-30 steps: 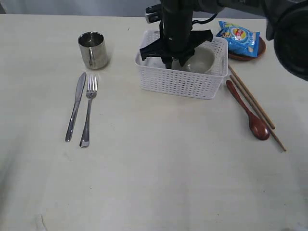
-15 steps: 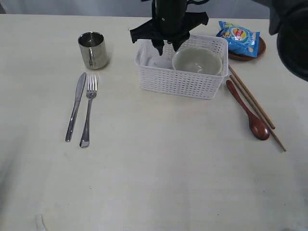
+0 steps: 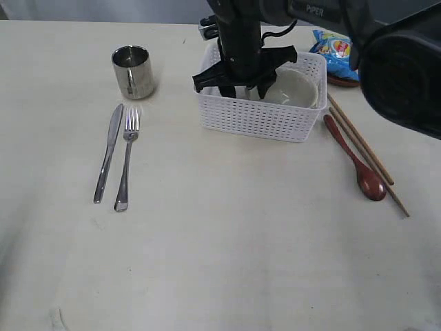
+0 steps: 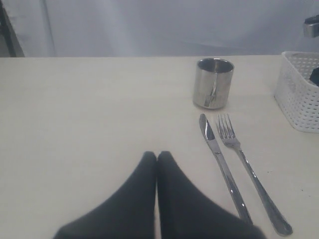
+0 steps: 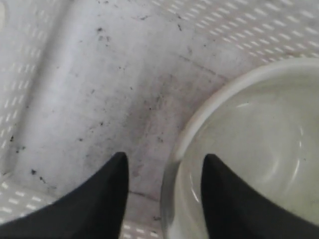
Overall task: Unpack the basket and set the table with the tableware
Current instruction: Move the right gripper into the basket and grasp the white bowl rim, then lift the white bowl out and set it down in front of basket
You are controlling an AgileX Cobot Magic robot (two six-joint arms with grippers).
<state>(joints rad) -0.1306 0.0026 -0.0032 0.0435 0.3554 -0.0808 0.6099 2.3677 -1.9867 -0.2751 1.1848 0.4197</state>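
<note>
The white basket (image 3: 258, 118) stands at the back of the table (image 3: 227, 248) with the white bowl (image 3: 298, 86) inside it. My right gripper (image 3: 241, 86) is down in the basket and open. In the right wrist view its jaws (image 5: 164, 157) straddle the bowl's rim (image 5: 199, 124), one finger over the basket floor (image 5: 114, 89) and one inside the bowl. A steel cup (image 3: 133, 70), knife (image 3: 108, 153) and fork (image 3: 127, 158) lie at the left. The wooden spoon (image 3: 355, 160) and chopsticks (image 3: 365, 153) lie at the right. My left gripper (image 4: 157, 153) is shut and empty, well above the table near the knife (image 4: 224, 169).
A blue chip bag (image 3: 336, 52) rests on a small brown plate (image 3: 339, 81) behind the basket's right end. In the left wrist view the cup (image 4: 213, 83), fork (image 4: 246, 169) and a basket corner (image 4: 299, 99) show.
My right gripper rose out of the basket, then came back down into it with its jaws wider apart, now over the bowl's rim. The left gripper's movement cannot be told.
</note>
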